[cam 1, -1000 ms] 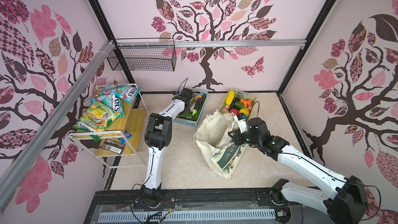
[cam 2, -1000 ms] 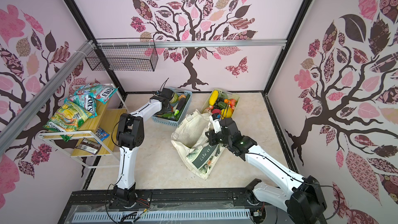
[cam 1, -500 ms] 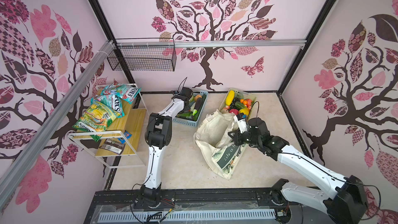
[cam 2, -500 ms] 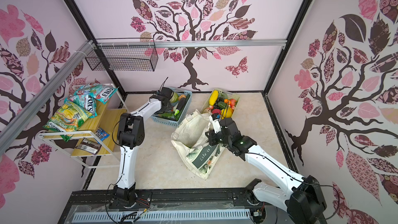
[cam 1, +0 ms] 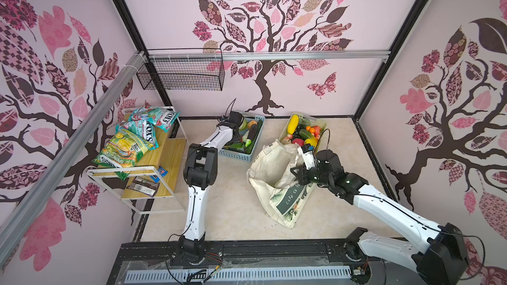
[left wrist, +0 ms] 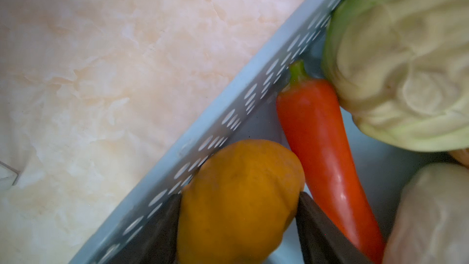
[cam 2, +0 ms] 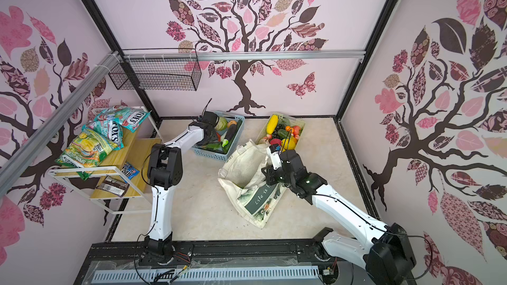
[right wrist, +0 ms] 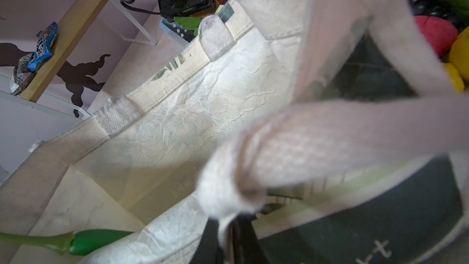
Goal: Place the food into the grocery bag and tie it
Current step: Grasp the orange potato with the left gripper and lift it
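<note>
Your left tool (left wrist: 238,196) is closing around an orange lemon-shaped fruit (left wrist: 236,173) in the light blue basket (left wrist: 228,123); the cream canvas grocery bag (cam 1: 271,171) gapes to its right, clamped in your right tool (right wrist: 233,239).

On my left, snack packets (cam 1: 129,143) lie piled on a wooden shelf (cam 1: 171,157); a black wire basket (cam 1: 181,78) hangs above; a blue basket (cam 1: 236,154) sits on the table (cam 1: 233,215).

The blue basket wall (left wrist: 228,123) and red chili (left wrist: 324,148) hem in the orange fruit (left wrist: 238,199); cabbage (left wrist: 406,59) crowds beyond. The mouth of the tote (cam 1: 271,171) gapes wide, one strap (right wrist: 330,138) crossing it.
</note>
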`<action>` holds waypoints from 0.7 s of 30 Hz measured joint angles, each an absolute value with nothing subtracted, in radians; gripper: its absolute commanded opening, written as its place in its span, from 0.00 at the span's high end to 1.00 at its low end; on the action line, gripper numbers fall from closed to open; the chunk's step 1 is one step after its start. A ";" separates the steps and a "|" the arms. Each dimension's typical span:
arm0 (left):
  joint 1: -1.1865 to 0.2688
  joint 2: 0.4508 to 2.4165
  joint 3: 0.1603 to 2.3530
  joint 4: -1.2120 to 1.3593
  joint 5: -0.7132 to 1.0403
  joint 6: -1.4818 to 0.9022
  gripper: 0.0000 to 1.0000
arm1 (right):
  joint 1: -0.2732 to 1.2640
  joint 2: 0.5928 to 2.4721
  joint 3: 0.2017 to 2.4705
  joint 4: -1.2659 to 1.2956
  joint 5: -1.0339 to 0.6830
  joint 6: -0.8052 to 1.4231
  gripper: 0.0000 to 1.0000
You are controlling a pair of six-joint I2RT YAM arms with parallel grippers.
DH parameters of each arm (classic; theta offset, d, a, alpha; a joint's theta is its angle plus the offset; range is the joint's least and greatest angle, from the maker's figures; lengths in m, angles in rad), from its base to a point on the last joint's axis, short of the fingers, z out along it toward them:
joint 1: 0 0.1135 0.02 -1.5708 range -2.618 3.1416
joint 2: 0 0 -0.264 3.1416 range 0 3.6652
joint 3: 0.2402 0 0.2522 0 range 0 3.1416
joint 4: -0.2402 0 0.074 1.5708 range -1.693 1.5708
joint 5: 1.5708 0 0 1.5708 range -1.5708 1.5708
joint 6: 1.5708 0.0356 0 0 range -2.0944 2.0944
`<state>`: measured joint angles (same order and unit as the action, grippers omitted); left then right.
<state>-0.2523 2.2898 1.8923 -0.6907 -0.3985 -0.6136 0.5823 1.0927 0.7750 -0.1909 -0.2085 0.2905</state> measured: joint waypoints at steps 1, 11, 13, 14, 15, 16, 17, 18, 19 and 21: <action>-0.252 2.283 1.882 -0.687 -0.395 -0.613 0.32 | 0.582 1.093 0.775 -0.191 -0.208 0.290 0.89; -0.251 2.122 1.757 -0.665 -0.334 -0.603 0.33 | 0.582 1.086 0.775 -0.192 -0.208 0.292 0.89; -0.251 2.080 1.739 -0.656 -0.320 -0.602 0.33 | 0.582 1.082 0.775 -0.192 -0.208 0.295 0.89; -0.251 2.056 1.729 -0.650 -0.311 -0.602 0.33 | 0.582 1.079 0.775 -0.192 -0.208 0.295 0.89; -0.251 2.036 1.718 -0.642 -0.304 -0.602 0.33 | 0.582 1.077 0.775 -0.192 -0.208 0.297 0.89; -0.251 2.011 1.704 -0.635 -0.293 -0.602 0.33 | 0.582 1.074 0.775 -0.192 -0.208 0.299 0.89; -0.251 1.987 1.691 -0.629 -0.281 -0.602 0.34 | 0.582 1.072 0.775 -0.192 -0.208 0.300 0.89; -0.251 1.964 1.678 -0.623 -0.268 -0.602 0.34 | 0.582 1.070 0.775 -0.193 -0.208 0.303 0.89; -0.251 1.938 1.663 -0.616 -0.250 -0.603 0.34 | 0.582 1.068 0.775 -0.194 -0.205 0.308 0.89; -0.251 1.887 1.636 -0.602 -0.210 -0.603 0.34 | 0.582 1.065 0.775 -0.194 -0.204 0.314 0.89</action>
